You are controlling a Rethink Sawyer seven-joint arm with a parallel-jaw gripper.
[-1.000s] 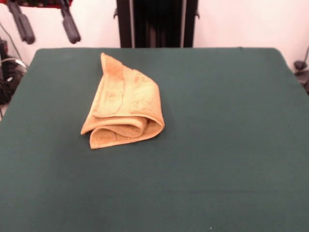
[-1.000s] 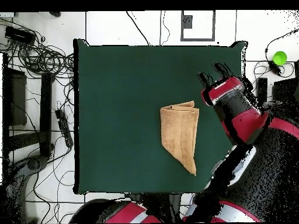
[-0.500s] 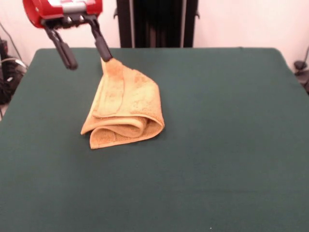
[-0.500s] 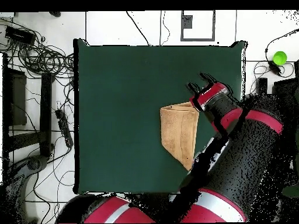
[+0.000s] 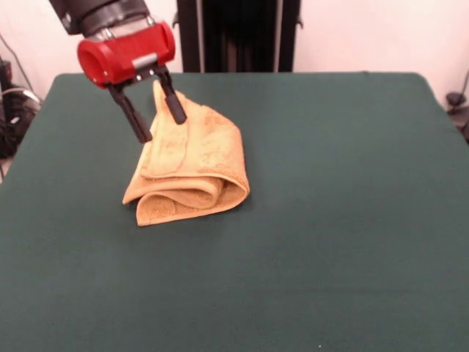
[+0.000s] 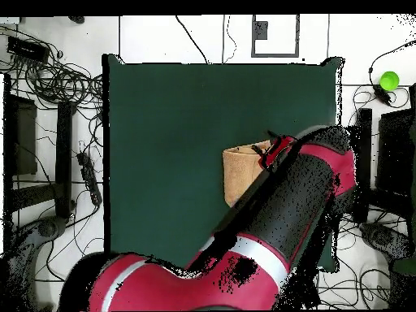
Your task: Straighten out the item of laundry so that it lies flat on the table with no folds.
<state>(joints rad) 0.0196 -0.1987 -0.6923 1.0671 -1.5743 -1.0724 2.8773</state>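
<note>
An orange-tan towel [image 5: 189, 161] lies folded over on itself in a loose bundle on the dark green table [image 5: 330, 220], left of centre and toward the far side in the front view. Its near edge curls into a rounded roll. A red gripper [image 5: 157, 117] on a black arm hangs over the towel's far left part, its two black fingers [image 5: 135, 117] spread apart and holding nothing. From overhead, the arm [image 6: 284, 211] covers much of the towel [image 6: 240, 166].

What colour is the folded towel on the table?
Orange-tan; the towel shows best in the front view.
</note>
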